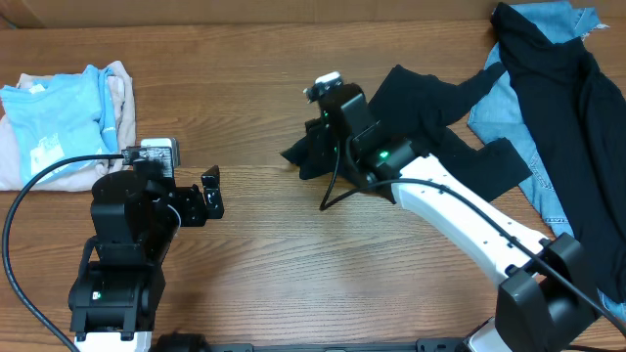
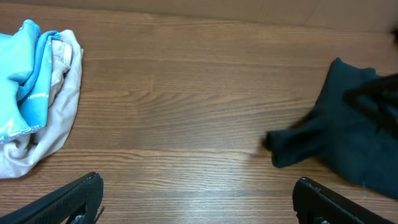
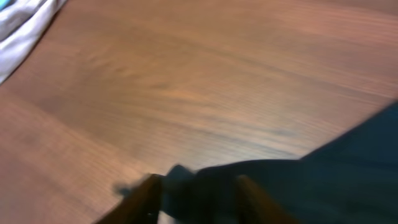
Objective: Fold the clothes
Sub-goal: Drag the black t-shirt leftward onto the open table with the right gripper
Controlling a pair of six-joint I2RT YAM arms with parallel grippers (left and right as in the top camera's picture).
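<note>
Black shirt on the bench, right claw at its edge

The black T-shirt (image 1: 430, 108) lies crumpled near the middle of the bench (image 1: 254, 88), probably so there is room to spread it flat. Its cloth sits below the right claw (image 3: 196, 185) fingers, which are opening. The left claw (image 2: 199, 202) waits wide apart, empty.
</note>
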